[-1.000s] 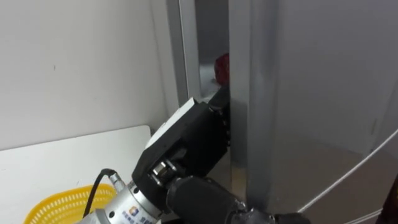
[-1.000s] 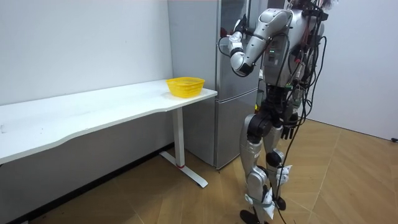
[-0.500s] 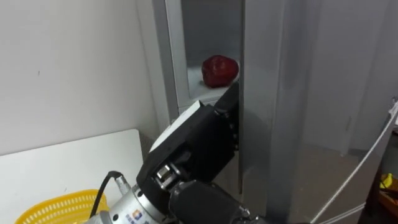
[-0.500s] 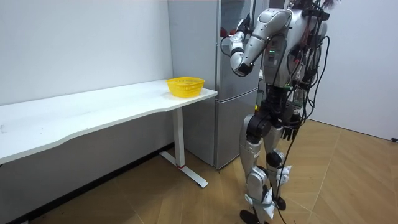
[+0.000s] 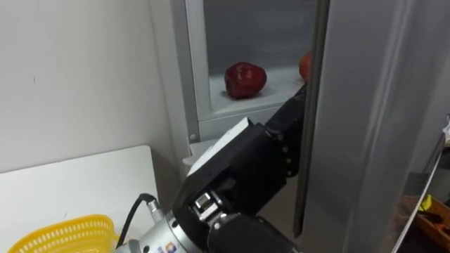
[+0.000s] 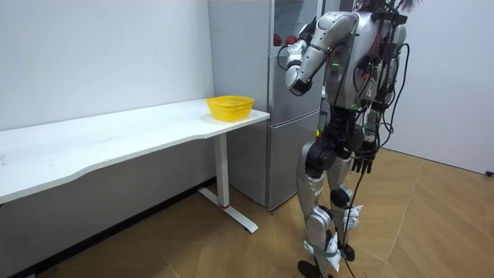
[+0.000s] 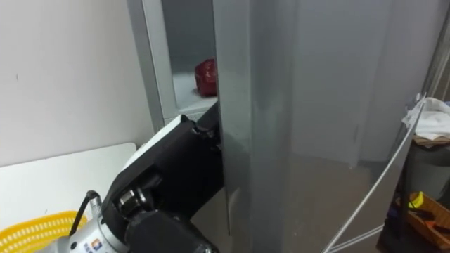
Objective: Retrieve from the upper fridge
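Soft, even indoor light is filling the room.
The white wall (image 5: 84, 77) is glowing flatly, the steel fridge door (image 5: 373, 119) is catching a pale sheen, and shadow is pooling under the table (image 6: 116, 137).

The left hand (image 5: 246, 165), left of the fridge door (image 5: 365, 105), is cased in a black, blocky housing with a white panel on its back. Lower left of the door, a silver cylindrical wrist with a small coloured marking and a looped black cable is shown. Beside the door in the room view, silver-grey limbs, black joints, a dark right hand (image 6: 363, 163) and bundled dark cables are seen.
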